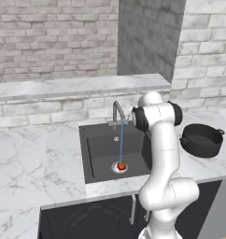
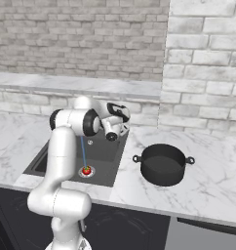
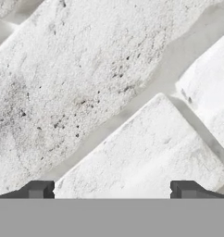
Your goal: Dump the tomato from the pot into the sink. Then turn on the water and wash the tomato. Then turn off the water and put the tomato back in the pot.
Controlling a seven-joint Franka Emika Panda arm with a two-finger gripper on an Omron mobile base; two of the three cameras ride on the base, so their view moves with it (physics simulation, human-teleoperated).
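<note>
Over the sink, my claw is up near the faucet, close to the back wall. Hand view: fingertips far apart at the bottom edge, nothing between them, so the claw is spread and empty. It faces pale brick with mortar lines running diagonally across, so the hand is rolled relative to the wall.

Tomato sits in the basin, right on the round silver drain. A thin blue water stream runs straight down from the faucet spout onto it. Same from the right base view: tomato on the drain, stream landing on it, just to the right of my forearm.

Pot stands upright on the marble counter to the right of the sink, well apart from the tomato. Black inside, nothing visible in it, both small side handles showing. In the left base view the pot is just past my upper arm.

My wrist bends back toward the wall above the sink's right rear corner. Claw is not touching the tomato or the pot; cannot tell whether it touches the faucet.
</note>
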